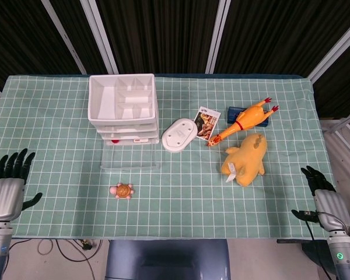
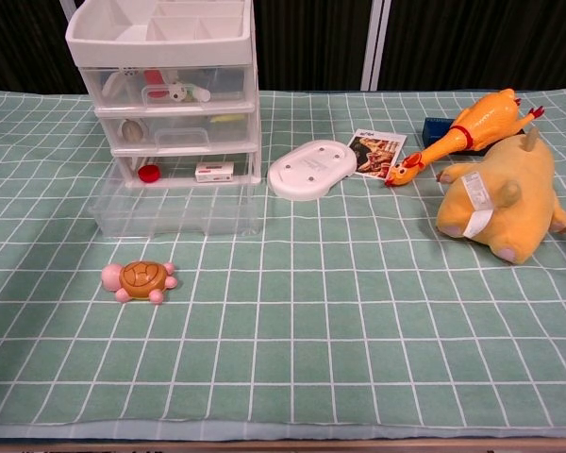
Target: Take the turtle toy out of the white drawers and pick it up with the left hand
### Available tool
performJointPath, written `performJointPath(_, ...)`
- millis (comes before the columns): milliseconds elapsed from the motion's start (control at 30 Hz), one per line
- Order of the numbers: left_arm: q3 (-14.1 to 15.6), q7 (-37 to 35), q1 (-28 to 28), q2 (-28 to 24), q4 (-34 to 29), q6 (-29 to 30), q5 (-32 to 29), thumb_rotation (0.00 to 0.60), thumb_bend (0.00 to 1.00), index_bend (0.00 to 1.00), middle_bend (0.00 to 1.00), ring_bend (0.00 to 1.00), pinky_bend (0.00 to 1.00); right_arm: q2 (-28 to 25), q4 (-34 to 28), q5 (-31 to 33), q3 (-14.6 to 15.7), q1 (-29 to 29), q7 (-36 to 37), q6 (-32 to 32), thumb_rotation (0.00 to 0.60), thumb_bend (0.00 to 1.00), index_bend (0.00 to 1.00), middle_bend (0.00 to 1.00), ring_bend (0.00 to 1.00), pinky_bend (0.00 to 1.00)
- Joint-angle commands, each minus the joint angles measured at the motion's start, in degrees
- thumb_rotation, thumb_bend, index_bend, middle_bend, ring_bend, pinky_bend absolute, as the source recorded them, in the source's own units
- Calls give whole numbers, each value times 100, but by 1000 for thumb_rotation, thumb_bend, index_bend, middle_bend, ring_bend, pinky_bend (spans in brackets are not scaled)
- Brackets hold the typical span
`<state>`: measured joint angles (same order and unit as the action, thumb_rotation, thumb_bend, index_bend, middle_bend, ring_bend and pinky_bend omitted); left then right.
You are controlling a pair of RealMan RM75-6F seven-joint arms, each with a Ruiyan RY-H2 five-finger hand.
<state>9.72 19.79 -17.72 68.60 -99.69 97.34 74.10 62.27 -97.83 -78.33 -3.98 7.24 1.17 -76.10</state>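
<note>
The turtle toy (image 1: 122, 191) (image 2: 140, 280), brown shell with pink limbs, lies alone on the green checked cloth in front of the white drawers (image 1: 124, 107) (image 2: 166, 90). The lowest clear drawer (image 1: 130, 157) (image 2: 174, 210) is pulled out and holds a red round item and a small white box. My left hand (image 1: 8, 184) is far to the left of the turtle at the table's near-left edge, fingers spread, holding nothing. My right hand (image 1: 325, 198) hangs off the near-right edge, fingers apart and empty. Neither hand shows in the chest view.
A white oval lid (image 1: 179, 135) lies right of the drawers, with a picture card (image 1: 206, 122) beside it. Further right are a rubber chicken (image 1: 245, 121), a blue box (image 1: 238, 111) behind it, and a yellow plush animal (image 1: 245, 159).
</note>
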Motion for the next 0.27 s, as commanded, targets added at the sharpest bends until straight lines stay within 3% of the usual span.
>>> performJointPath(33, 52, -514, 341, 92, 313, 13, -35, 600, 108, 0, 0, 0, 21, 16, 6, -35, -10, -11, -27, -63, 600, 110, 0, 0, 0, 185)
performJointPath(267, -217, -731, 398, 131, 419, -175, -35, 600, 108, 0, 0, 0, 21, 163, 165, -260, -54, -83, -76, -426, 600, 114, 0, 0, 0, 186)
